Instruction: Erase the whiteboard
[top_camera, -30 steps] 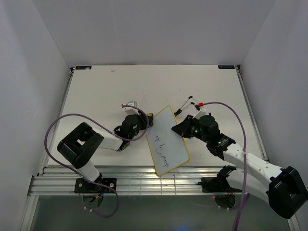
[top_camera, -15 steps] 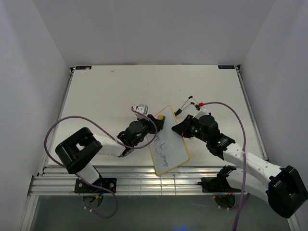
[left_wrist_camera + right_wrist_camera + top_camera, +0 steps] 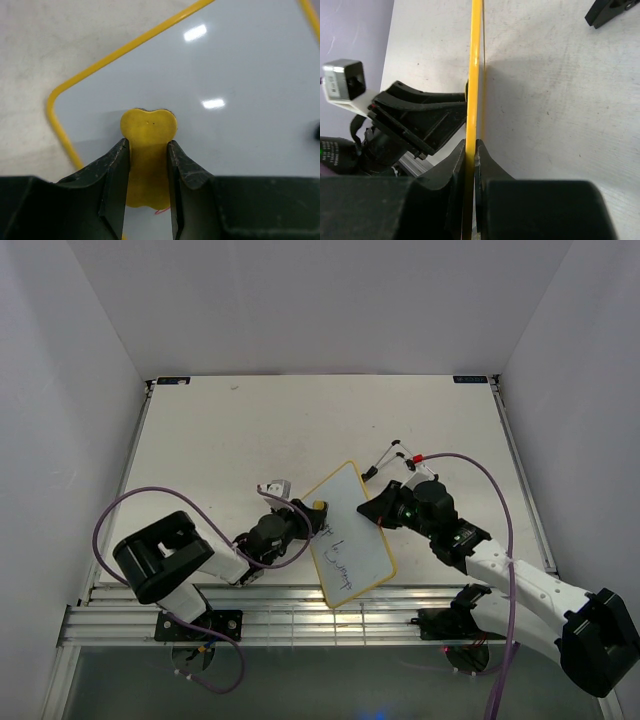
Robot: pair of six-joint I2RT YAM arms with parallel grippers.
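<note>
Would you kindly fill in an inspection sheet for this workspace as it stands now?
Surface: white table.
Job's things: whiteboard, purple writing on its near half; yellow eraser against its face.
Clutter: small red-tipped item beyond the board, unidentified.
Grippers: left gripper shut on the yellow eraser; right gripper shut on the whiteboard's frame.
Cables: purple cable looping at each arm.
Surroundings: white walls.

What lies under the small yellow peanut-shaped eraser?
The white surface of the yellow-framed whiteboard. The eraser, held by the left gripper, covers whatever writing may be beneath it.
</note>
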